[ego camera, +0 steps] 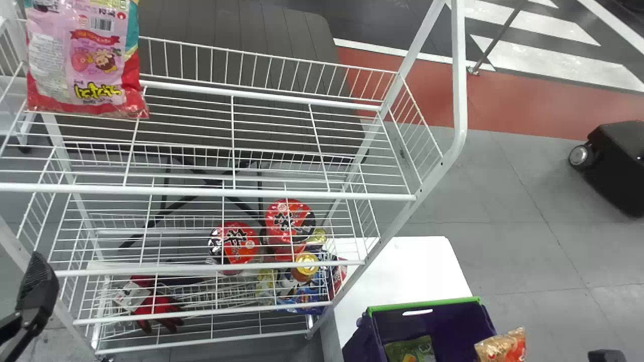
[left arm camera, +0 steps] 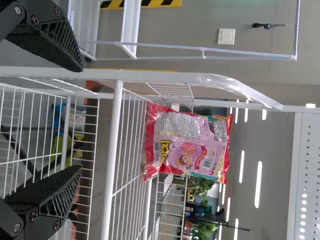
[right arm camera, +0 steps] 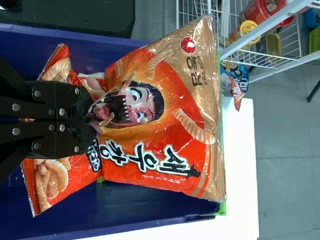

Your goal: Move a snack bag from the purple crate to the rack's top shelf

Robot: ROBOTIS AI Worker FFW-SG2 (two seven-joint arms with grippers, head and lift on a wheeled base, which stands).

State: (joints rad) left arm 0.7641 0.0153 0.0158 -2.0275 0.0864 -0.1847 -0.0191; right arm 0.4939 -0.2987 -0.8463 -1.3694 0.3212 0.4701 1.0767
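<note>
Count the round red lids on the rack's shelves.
2, both below the top shelf: the left lid, and the right lid, slightly farther back. Others may be hidden underneath.

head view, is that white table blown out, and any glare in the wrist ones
Head view: yes, the white table is washed out to a nearly flat white; left wrist view: ceiling lights glare as bright strips beyond the pink snack bag; right wrist view: the white table is washed out there too, with a mild sheen on the orange snack bag.
</note>
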